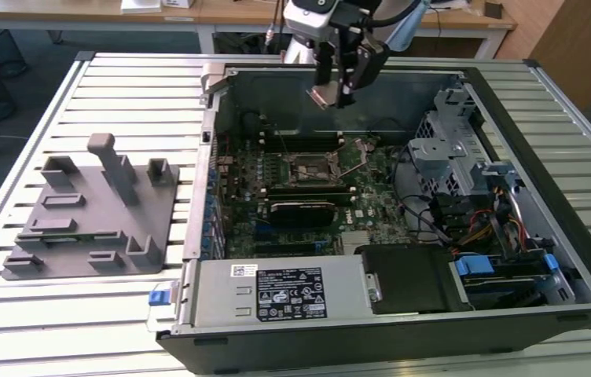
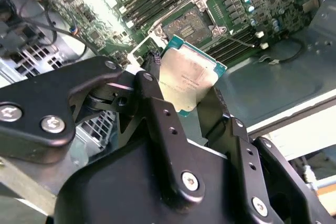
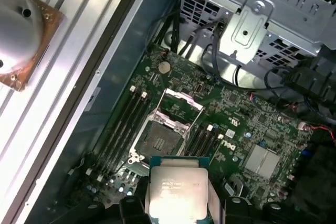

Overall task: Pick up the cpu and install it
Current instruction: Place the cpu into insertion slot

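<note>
My gripper (image 1: 329, 94) hangs above the back of the open computer case, shut on the cpu (image 1: 323, 96), a small flat square chip with a pale silver top. In both wrist views the cpu (image 2: 188, 75) (image 3: 176, 187) sits clamped between the black fingers (image 2: 155, 103), well above the board. Below and ahead of it lies the square black-framed socket (image 1: 313, 167) (image 3: 160, 141) (image 2: 197, 23) with its metal frame swung open. The chip is apart from the socket, held in the air over the case's rear part.
The case (image 1: 547, 102) lies open on a slatted metal table (image 1: 117, 86). A grey plastic tray with upright posts (image 1: 97, 212) stands at the exterior view's left. A drive cage (image 1: 453, 149) and cables fill the case's right side; a power supply (image 1: 274, 294) sits at the front.
</note>
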`<state>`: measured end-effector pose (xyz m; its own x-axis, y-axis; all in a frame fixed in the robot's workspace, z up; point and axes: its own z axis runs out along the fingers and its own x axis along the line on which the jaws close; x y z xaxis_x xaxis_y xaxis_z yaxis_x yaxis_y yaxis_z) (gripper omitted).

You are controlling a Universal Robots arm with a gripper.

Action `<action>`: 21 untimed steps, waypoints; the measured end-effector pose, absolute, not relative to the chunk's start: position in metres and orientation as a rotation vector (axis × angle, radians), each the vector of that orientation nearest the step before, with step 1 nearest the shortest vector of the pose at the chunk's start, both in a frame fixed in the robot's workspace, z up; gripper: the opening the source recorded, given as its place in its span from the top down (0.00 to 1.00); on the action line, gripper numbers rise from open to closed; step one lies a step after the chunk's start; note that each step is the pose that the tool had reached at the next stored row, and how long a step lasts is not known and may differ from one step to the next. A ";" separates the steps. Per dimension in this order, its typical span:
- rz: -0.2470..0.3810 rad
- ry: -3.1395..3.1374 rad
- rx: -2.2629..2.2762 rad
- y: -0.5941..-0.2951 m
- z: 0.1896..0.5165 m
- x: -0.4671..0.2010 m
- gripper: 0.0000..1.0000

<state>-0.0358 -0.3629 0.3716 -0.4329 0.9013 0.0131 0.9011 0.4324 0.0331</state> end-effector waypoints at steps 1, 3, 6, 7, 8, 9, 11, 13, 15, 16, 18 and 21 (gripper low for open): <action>0.055 2.643 1.686 -0.363 0.371 -0.036 0.47; 0.055 2.621 1.719 -0.363 0.371 -0.036 0.47; 0.055 2.587 1.768 -0.363 0.370 -0.036 0.47; 0.054 2.576 1.784 -0.363 0.370 -0.036 0.47; 0.054 2.564 1.800 -0.363 0.370 -0.036 0.47; 0.054 2.552 1.817 -0.363 0.369 -0.036 0.47; 0.054 2.527 1.851 -0.363 0.369 -0.036 0.47; 0.054 2.501 1.885 -0.362 0.368 -0.036 0.47; 0.054 2.480 1.912 -0.362 0.368 -0.036 0.47; 0.054 2.469 1.925 -0.362 0.367 -0.036 0.47; 0.053 2.443 1.958 -0.362 0.366 -0.036 0.47; 0.053 2.405 2.004 -0.362 0.366 -0.036 0.47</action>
